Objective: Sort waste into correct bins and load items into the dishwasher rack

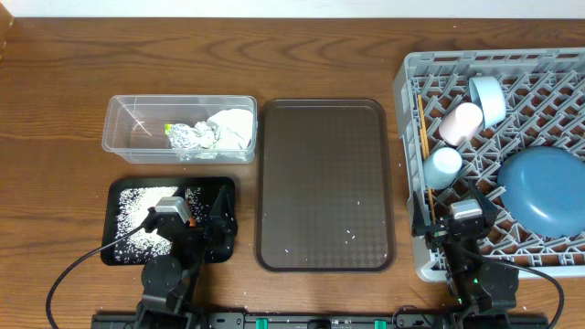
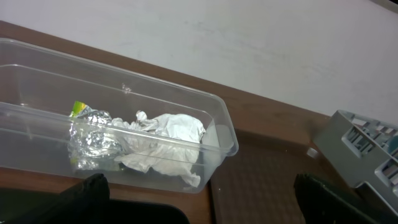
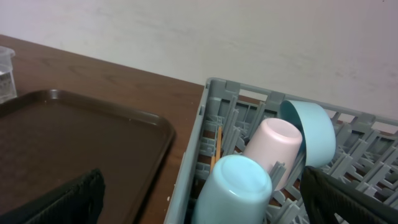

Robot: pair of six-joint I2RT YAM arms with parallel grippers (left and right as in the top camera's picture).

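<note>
The clear tub (image 1: 123, 128) holds the foil wrapper (image 1: 186, 137) and the white tissue (image 1: 232, 128); both also show in the left wrist view, wrapper (image 2: 90, 137) and tissue (image 2: 168, 140). Rice grains (image 1: 137, 219) lie in the black tray (image 1: 123, 190). The carrot is partly in view in the black tray. The grey rack (image 1: 411, 73) holds the chopsticks (image 1: 423, 128), pink cup (image 1: 460, 122), light-blue cup (image 1: 442, 166), pale-blue bowl (image 1: 487, 99) and dark-blue dish (image 1: 546, 187). My left gripper (image 1: 206, 219) is open and empty over the black tray's right end. My right gripper (image 1: 457, 196) is open and empty at the rack's near left corner.
The brown serving tray (image 1: 324, 183) lies between the bins and the rack, with a few stray rice grains on it. The right wrist view shows the rack's rim (image 3: 186, 180) right beside that tray (image 3: 74, 137).
</note>
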